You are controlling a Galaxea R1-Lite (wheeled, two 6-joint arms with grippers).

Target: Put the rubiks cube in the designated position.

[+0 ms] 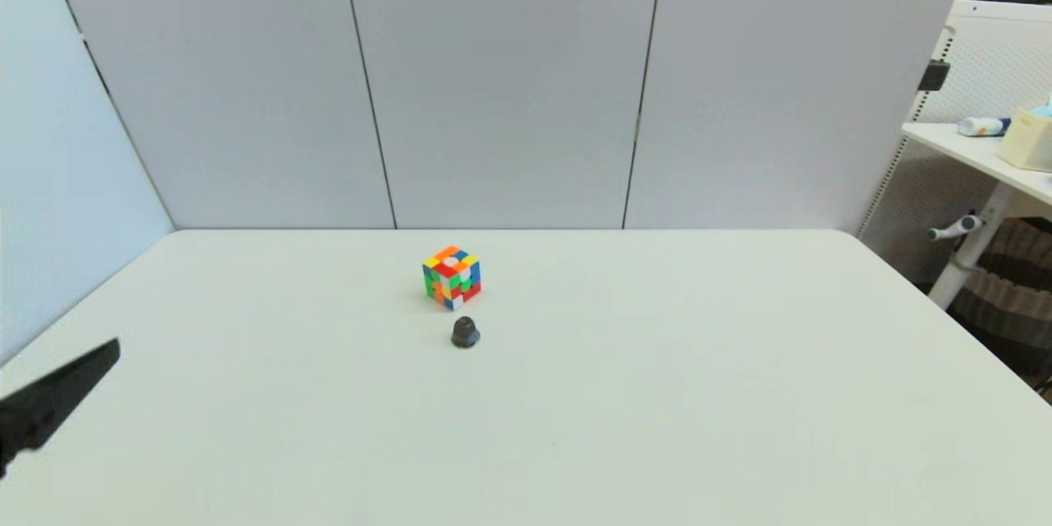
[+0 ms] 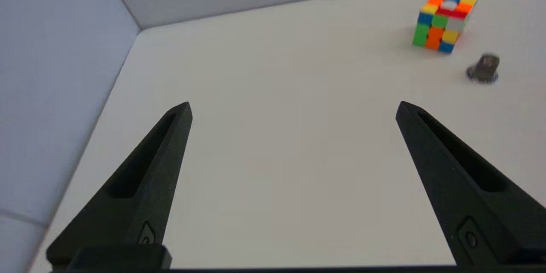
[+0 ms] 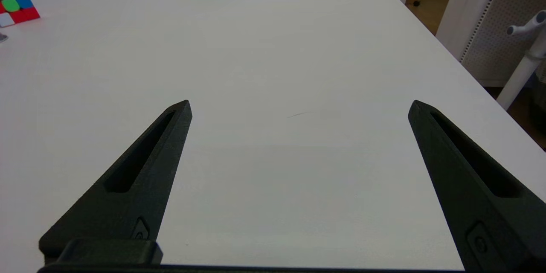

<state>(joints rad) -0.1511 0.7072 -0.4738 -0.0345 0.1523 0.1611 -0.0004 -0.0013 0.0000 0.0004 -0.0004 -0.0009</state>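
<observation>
- Left gripper hovers at the table's left edge, fingers spread wide, empty.
- Rubiks cube sits mid-table, just behind a dark knob; likely light, rigid, smooth: pinch opposite flat faces.
- Right gripper idles at right, fingers apart.

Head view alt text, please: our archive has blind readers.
A scrambled rubiks cube sits mid-table on the white table, with a small dark grey knob just in front of it, apart. One black finger of the left gripper enters at the left edge.
</observation>
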